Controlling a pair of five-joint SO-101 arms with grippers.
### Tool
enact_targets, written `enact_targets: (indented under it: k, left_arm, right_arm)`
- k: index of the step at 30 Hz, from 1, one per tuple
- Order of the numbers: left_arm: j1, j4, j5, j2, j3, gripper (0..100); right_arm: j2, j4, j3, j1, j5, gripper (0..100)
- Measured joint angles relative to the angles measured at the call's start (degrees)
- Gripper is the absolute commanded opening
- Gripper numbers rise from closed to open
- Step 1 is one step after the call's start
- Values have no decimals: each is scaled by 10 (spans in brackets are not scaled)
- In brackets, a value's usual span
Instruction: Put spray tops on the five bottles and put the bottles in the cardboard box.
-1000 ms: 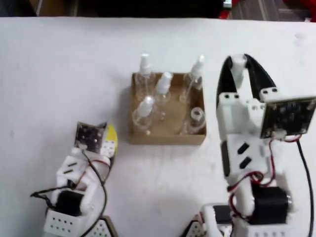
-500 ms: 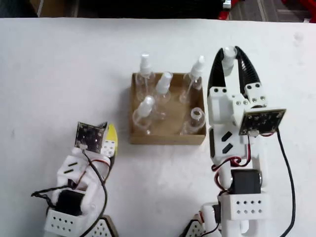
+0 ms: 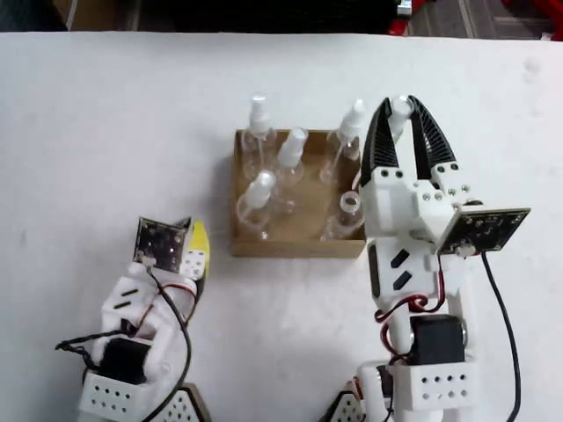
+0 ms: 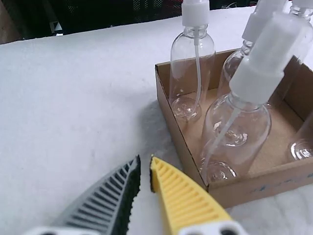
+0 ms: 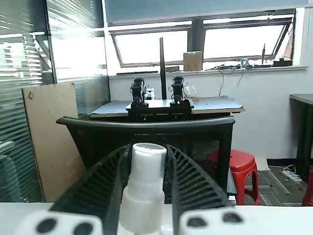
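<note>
Spray top, white, upright between right fingers, gripped on both sides, just beside far right corner of cardboard box. Left fingers all but closed, holding nothing, low over counter near box's left side. Bottles: five, clear, all standing in box. Four carry white tops; one, at near right corner, open-necked.
</note>
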Motion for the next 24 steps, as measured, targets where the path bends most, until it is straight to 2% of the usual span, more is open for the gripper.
enact_targets:
  k: [24]
  left_arm:
    - [0, 0, 0, 0, 0, 42]
  right_arm:
    - [-4, -3, 73, 0, -4, 15]
